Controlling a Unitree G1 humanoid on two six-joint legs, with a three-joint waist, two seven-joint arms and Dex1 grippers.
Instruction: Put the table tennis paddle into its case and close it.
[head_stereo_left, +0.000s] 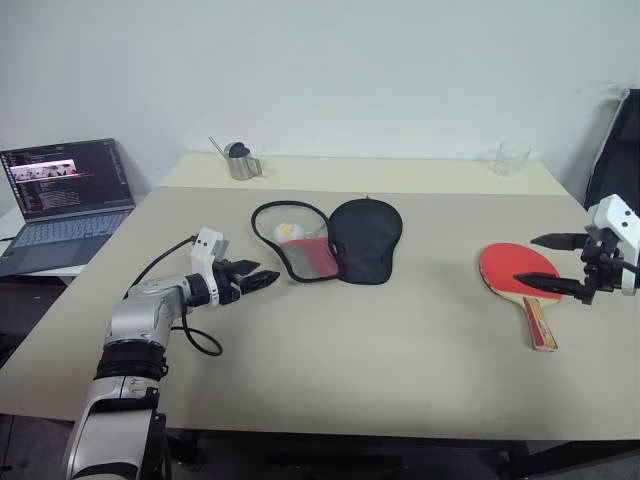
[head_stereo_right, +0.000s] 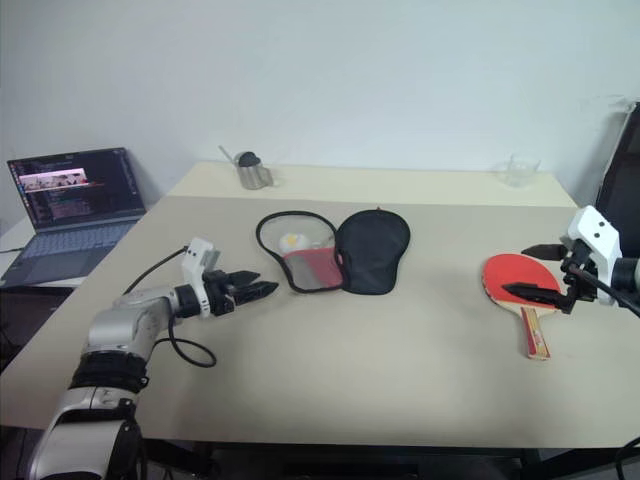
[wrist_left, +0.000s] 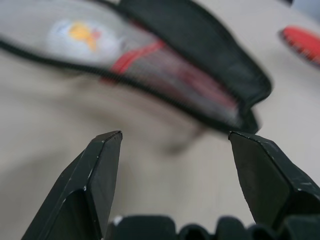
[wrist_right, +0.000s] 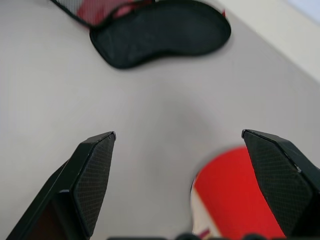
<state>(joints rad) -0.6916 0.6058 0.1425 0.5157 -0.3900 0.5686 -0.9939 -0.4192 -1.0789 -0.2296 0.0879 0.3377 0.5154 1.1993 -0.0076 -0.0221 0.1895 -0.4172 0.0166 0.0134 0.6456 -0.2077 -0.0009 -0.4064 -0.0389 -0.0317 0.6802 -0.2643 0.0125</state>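
Note:
The table tennis paddle (head_stereo_left: 518, 270) lies flat at the right of the table, red blade up, with its pale handle (head_stereo_left: 540, 325) toward the near edge. My right gripper (head_stereo_left: 526, 260) hovers over the blade, open and holding nothing; the red blade (wrist_right: 235, 200) shows below it in the right wrist view. The case (head_stereo_left: 366, 238) lies unzipped and spread open at mid-table, its black half on the right and the mesh-pocket half (head_stereo_left: 295, 240) on the left. My left gripper (head_stereo_left: 265, 275) is open and empty just left of the case (wrist_left: 200, 85), pointing at it.
An open laptop (head_stereo_left: 65, 190) sits on a lower surface to the left. A small metal pitcher (head_stereo_left: 240, 162) and a clear glass cup (head_stereo_left: 511, 158) stand at the far edge of the table. A black object (head_stereo_left: 618, 150) stands beyond the right edge.

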